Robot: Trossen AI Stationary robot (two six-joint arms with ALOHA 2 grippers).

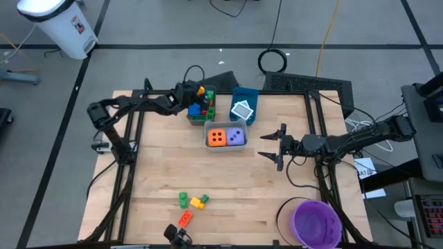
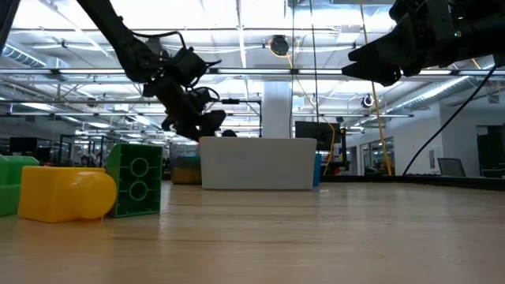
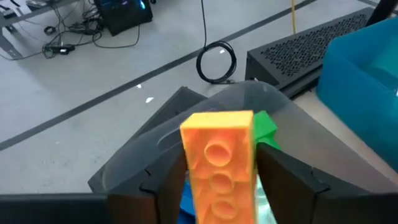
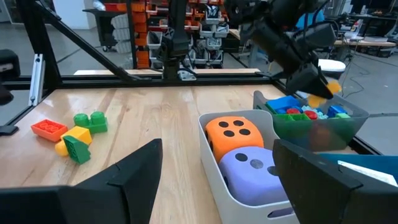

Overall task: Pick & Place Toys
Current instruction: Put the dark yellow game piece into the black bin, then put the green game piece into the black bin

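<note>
My left gripper (image 1: 196,93) hovers over a clear bin (image 1: 201,111) at the table's far side, with an orange brick (image 3: 217,155) between its fingers. The bin holds several blue, red and green bricks (image 4: 298,112). Next to it, a grey bin (image 1: 226,137) holds an orange die (image 4: 233,134) and a purple die (image 4: 252,168), and a blue bin (image 1: 243,104) holds a white-teal tile (image 1: 242,110). My right gripper (image 1: 271,145) waits open to the right of the grey bin. Green (image 1: 183,200), yellow (image 1: 199,202) and orange-red (image 1: 185,219) bricks lie near the front edge. My left gripper has the orange brick's two long sides (image 3: 186,168) between its two fingers (image 3: 283,177). The fingers run along the brick and slant down from the table's left. The brick's hollow underside is toward the wrist camera, and it is clear of the bin below.
A round purple bowl (image 1: 317,223) stands at the near right corner. Bare wood lies in the table's middle between the bins and the loose bricks. Both arms' metal frames (image 1: 131,152) run along the table's side edges.
</note>
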